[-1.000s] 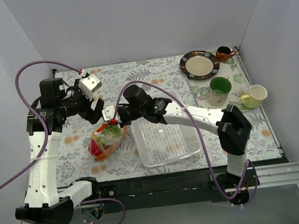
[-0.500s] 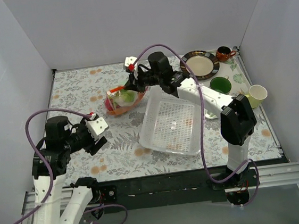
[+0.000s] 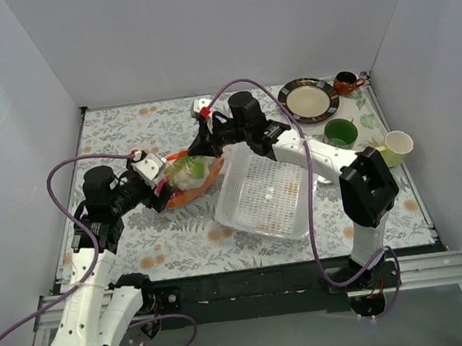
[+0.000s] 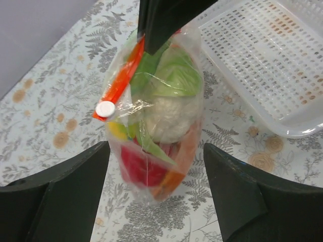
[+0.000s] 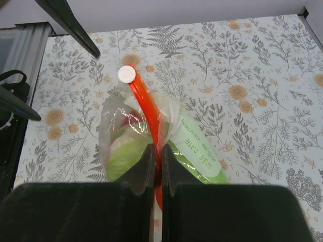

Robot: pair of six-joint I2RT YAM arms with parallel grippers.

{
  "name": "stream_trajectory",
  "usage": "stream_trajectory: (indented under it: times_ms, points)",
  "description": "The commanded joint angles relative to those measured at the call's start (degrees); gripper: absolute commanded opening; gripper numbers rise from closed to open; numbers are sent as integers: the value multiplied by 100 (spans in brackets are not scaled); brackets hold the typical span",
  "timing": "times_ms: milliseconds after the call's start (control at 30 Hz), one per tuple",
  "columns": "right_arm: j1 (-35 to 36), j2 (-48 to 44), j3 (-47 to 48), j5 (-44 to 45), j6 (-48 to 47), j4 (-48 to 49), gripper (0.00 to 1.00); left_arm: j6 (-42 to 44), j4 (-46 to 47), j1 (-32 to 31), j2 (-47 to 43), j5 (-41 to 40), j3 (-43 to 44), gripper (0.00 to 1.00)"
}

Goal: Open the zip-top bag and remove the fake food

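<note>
The zip-top bag hangs by its orange-red zip strip, which has a white slider at its end. My right gripper is shut on the strip, and its dark fingers show above the bag in the left wrist view. The fake food is inside the bag: pale cabbage, a red piece, a yellow piece and an orange piece. My left gripper is open with its jaws either side of the bag's lower end, not touching it.
The white perforated tray lies just right of the bag, tilted. At the back right are a brown-rimmed plate, a green cup, a pale yellow cup and a small brown cup.
My left gripper has come in from the near left and now straddles the bag's lower end. My right gripper, still holding the strip, has shifted the bag slightly nearer.
</note>
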Motion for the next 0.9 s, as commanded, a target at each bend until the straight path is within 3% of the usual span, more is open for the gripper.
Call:
stream_trajectory:
  times_ms: [0,67,100,267,467,533,567,633,867]
  points:
    - [15,-547,146,-387,178,627,1,-131,32,98,-14,479,-60,77]
    - [-29,-530,277,-527,213,557,1,-202,82,98,39,453,-77,84]
    - [-46,-521,330,-588,240,539,1,-201,213,98,48,201,-120,98]
    - [-99,-503,480,-817,284,434,1,237,732,98,197,-601,-156,98]
    - [-99,-591,339,-1019,416,522,1,475,1346,98,302,-215,-489,98]
    - [-99,-609,313,-1029,372,399,1,729,1558,98,338,-197,-674,86]
    - [-99,-609,295,-1037,354,372,1,791,1672,98,381,-197,-692,75]
    - [-108,-609,260,-1046,345,355,1,827,1700,90,469,-171,-587,68]
    - [-91,-433,252,-1274,495,363,1,1248,1753,63,628,-136,-341,67]
